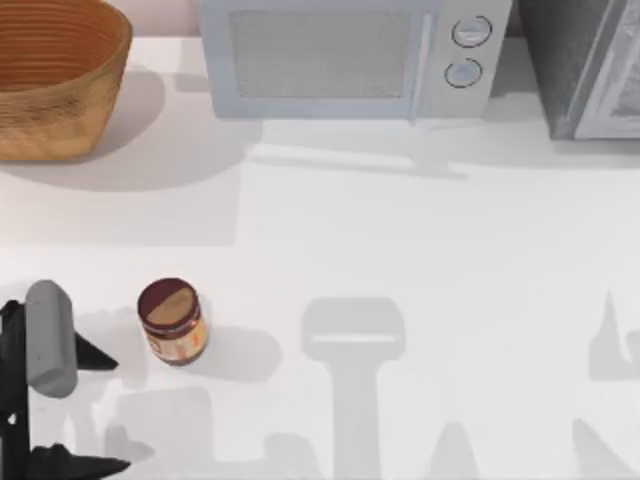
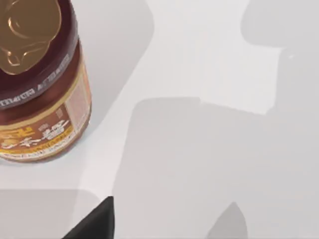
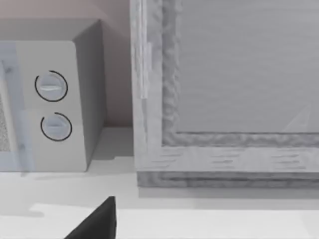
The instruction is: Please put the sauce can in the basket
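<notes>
maroon-lidded sauce can (image 1: 173,321) upright beside left gripper (image 1: 95,410); orange label script unreadable.

- Bright, even light w/ no glare on the white worktop (image 1: 420,260).
- Soft grey shadows beside the sauce can (image 1: 172,320) & basket (image 1: 60,80).
- Arm shadows along the near edge.

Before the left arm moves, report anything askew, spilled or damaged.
Nothing stands out. The sauce can stands upright on the table near the left gripper; the basket sits upright at the far left corner, beside the microwave.
</notes>
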`<state>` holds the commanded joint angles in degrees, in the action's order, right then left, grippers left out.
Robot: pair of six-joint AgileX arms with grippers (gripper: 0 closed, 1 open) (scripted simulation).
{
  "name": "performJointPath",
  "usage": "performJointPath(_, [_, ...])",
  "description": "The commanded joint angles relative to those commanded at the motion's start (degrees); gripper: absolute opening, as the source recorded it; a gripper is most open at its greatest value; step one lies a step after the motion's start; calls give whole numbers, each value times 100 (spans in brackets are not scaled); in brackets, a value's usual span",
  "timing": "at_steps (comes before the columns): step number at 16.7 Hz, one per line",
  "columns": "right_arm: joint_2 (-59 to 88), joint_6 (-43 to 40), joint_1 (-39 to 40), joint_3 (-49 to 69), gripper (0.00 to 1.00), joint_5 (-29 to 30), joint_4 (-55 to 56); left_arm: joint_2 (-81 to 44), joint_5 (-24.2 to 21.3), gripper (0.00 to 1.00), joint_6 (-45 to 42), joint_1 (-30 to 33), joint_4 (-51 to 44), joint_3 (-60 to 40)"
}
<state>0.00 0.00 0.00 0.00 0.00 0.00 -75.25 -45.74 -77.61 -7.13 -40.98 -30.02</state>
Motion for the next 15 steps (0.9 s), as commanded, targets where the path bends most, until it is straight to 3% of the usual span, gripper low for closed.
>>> performJointPath(9, [0,0,0,0,100,0,0,-4496,-2452,100,-5193,-569,-2323,-2263])
performJointPath(12, [0,0,0,0,100,0,0,-5445,-2992,100,-6302,-756,-2841,-2788])
performJointPath(15, [0,0,0,0,100,0,0,-5968,-3311,100,-6888,-878,-3130,-3097])
